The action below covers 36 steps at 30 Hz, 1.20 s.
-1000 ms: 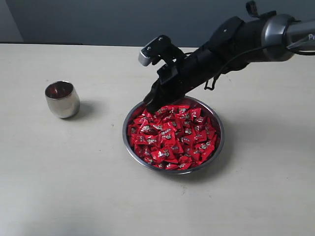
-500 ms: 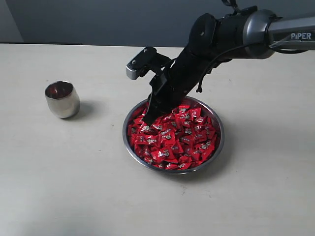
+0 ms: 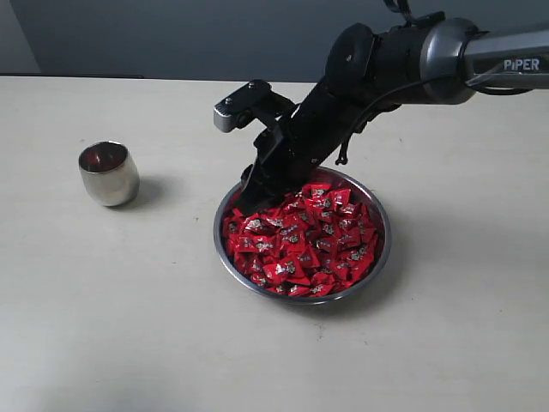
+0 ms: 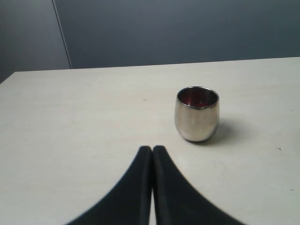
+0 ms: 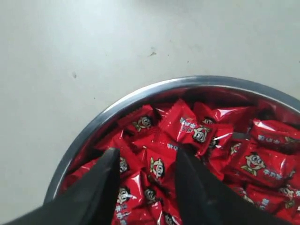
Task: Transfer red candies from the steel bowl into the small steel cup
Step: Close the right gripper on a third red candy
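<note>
Soft, even room light, nothing harsh. The small steel cup (image 3: 108, 173) and steel bowl (image 3: 388, 240) drop faint fuzzy shadows on the table (image 3: 103, 326). Red candies (image 3: 300, 245) glint a bit. Close up, the left gripper (image 4: 152, 149) and right gripper (image 5: 146, 154) look black, edges blurry.

The right arm (image 3: 446, 50) had a rounded grey link with white "PiPER" lettering (image 3: 521, 64); beyond it the segments were matte black. A thin black cable (image 3: 345, 154) looped under the wrist, beside a small silver-and-black camera block (image 3: 238, 103). The right gripper (image 5: 146, 157) and the left gripper (image 4: 152, 151) each showed 2 smooth, black, tapering fingers (image 5: 101, 187)
</note>
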Available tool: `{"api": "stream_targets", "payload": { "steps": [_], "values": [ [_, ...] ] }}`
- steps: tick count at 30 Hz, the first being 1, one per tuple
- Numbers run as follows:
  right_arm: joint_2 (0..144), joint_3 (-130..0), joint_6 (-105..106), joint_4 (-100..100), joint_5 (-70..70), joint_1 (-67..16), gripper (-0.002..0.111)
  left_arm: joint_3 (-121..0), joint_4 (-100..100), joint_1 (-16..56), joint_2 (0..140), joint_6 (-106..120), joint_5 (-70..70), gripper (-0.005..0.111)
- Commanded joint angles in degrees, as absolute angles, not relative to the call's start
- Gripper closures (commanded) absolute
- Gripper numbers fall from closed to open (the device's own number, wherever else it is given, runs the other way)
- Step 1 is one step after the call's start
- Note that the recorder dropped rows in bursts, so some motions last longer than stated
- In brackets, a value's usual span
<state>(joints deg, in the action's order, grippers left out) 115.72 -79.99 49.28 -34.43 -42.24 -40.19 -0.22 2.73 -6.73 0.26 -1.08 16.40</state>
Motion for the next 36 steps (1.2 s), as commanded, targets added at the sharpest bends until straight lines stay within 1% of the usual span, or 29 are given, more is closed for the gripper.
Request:
{"api": "stream_targets", "payload": {
  "steps": [1,9,17,34,36],
  "values": [
    [116.0,-80.3,49.5,-35.2,-41.1,-40.2,0.071,0.0,2.6,-6.8,0.0,-1.1,16.3,0.106],
    [119.6,-80.3,49.5,-34.6,-40.3,-40.7,0.071,0.0,2.6,-6.8,0.0,-1.1,16.3,0.106],
    [119.7,-80.3,49.5,-32.2,-36.8,-41.8,0.071,0.0,2.6,-6.8,0.0,-1.1,16.3,0.106],
    [121.5,-80.3,49.5,-32.0,-37.0,-41.8,0.071,0.0,2.6,-6.8,0.0,-1.1,16.3,0.106],
    [121.5,-80.3,49.4,-32.0,-37.0,-41.8,0.072,0.0,2.6,-6.8,0.0,-1.1,16.3,0.106]
  ]
}}
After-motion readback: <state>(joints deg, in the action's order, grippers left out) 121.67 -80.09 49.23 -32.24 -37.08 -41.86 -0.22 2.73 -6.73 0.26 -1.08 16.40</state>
